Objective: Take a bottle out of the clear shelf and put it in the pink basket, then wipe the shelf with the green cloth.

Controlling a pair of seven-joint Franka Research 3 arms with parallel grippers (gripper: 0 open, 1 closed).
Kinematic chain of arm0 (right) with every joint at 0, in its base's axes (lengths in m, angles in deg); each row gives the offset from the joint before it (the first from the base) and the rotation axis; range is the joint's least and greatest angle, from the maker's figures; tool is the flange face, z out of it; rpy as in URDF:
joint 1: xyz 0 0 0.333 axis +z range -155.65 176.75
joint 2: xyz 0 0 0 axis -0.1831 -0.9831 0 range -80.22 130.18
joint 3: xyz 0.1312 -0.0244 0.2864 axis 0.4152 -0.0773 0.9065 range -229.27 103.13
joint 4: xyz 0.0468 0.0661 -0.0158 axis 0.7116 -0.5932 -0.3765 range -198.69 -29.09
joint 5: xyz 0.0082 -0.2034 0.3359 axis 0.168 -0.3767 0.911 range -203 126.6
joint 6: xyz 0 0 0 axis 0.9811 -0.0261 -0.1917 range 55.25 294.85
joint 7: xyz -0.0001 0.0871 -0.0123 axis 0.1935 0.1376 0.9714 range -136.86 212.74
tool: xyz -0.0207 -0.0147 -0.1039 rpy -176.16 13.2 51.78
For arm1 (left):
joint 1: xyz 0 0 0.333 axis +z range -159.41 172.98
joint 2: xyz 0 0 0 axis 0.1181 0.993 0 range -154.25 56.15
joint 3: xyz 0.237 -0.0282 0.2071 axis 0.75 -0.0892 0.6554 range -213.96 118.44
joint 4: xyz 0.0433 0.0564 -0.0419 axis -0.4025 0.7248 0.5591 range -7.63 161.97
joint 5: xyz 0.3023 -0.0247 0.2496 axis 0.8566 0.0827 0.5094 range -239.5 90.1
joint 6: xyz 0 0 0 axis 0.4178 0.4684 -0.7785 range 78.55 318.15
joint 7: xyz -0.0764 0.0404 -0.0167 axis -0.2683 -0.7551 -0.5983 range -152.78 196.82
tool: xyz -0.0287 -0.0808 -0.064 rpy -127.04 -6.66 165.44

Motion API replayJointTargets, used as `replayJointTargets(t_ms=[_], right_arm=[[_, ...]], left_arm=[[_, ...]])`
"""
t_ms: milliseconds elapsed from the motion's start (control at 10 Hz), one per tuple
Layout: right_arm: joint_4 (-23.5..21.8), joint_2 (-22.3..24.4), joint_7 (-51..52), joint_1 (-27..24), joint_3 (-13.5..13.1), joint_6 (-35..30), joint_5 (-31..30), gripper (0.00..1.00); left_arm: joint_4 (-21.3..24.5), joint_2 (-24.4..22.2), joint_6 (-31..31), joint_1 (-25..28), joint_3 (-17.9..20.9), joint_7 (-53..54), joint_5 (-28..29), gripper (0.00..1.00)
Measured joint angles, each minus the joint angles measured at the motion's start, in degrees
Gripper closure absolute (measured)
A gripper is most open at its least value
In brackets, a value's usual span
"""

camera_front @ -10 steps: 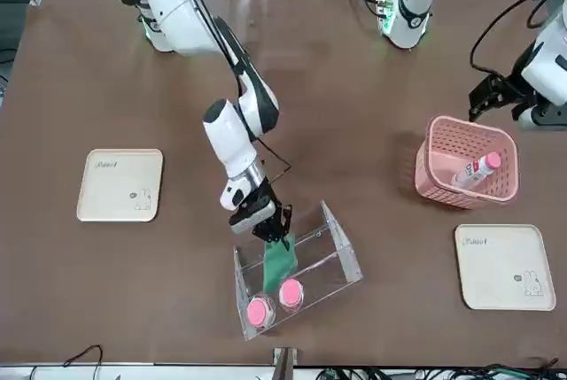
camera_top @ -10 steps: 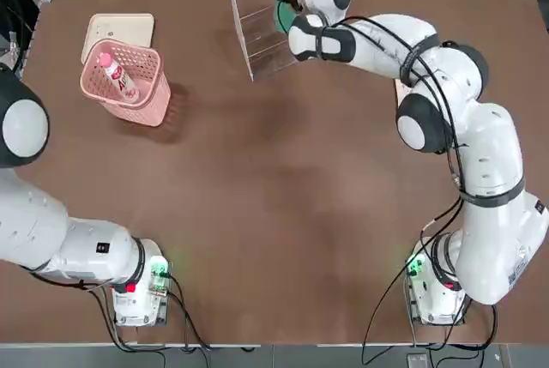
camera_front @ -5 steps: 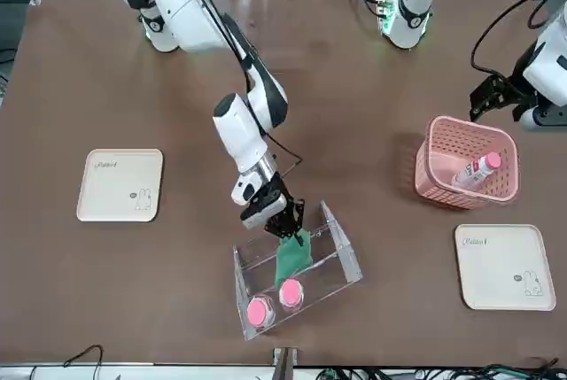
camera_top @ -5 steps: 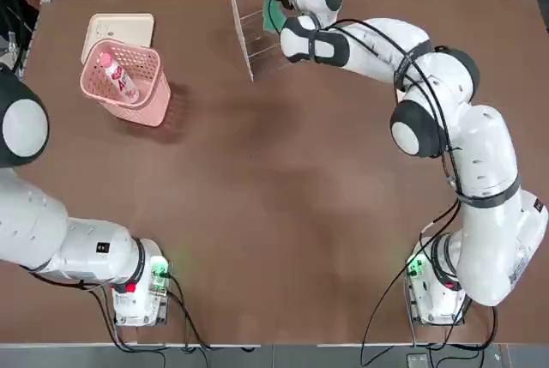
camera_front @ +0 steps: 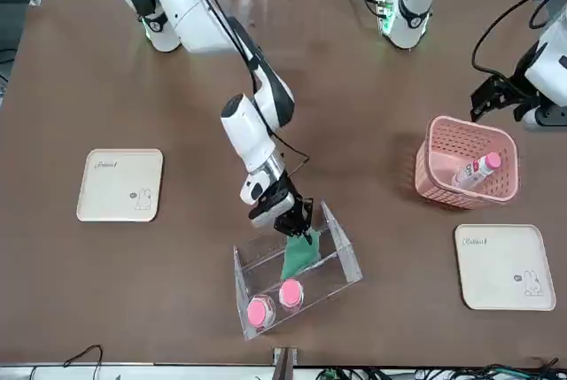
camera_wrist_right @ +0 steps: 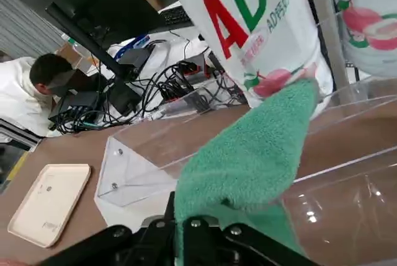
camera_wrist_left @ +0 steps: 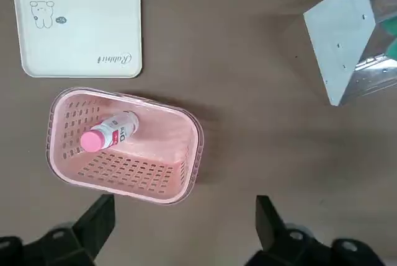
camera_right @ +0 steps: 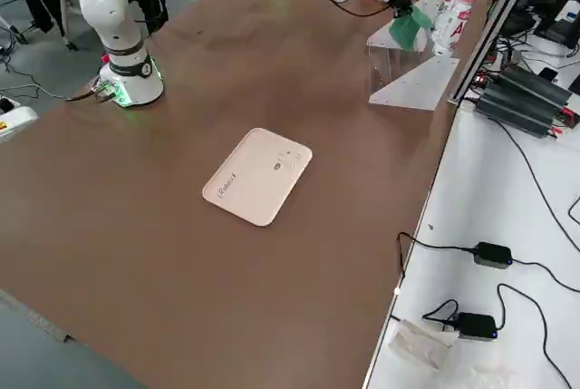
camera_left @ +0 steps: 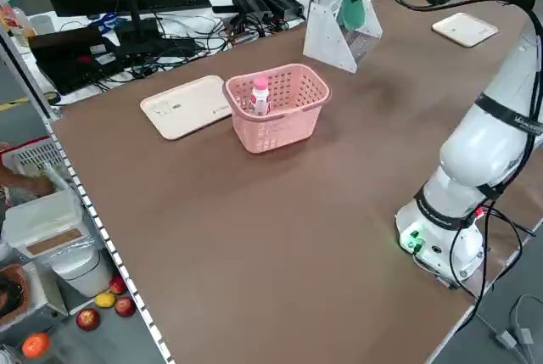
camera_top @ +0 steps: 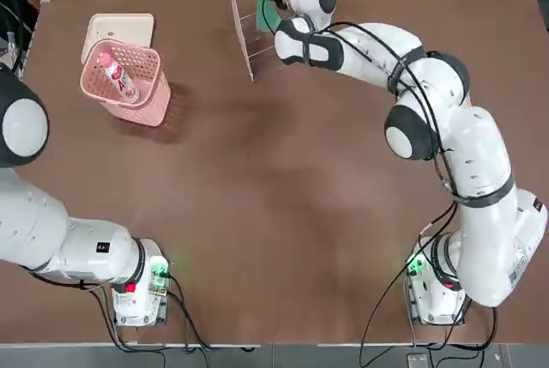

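Inside the clear shelf (camera_front: pixel 297 269), the outstretched right gripper (camera_front: pixel 297 225) pinches the green cloth (camera_front: pixel 299 254).

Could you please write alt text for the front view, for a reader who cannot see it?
The right end effector holds a green cloth inside the clear shelf, beside two pink-capped bottles. Another bottle lies in the pink basket.

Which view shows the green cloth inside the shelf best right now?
The right wrist view: the green cloth shows large in the frame, pinched in the right gripper against the clear shelf. The front view shows it smaller; the top view shows only a sliver.
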Motion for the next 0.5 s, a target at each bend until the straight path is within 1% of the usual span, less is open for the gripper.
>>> replayJointTargets(t_ms=[300,500], right_arm=[[0.5,-0.1,0.6,-0.6,-0.5,0.0,-0.5,0.96],[-0.6,-0.2,5.2,-3.4,-0.8,0.0,-2.2,0.96]], left_arm=[[0.0,0.0,0.0,0.0,0.0,0.0,0.0,0.00],[0.0,0.0,0.0,0.0,0.0,0.0,0.0,0.00]])
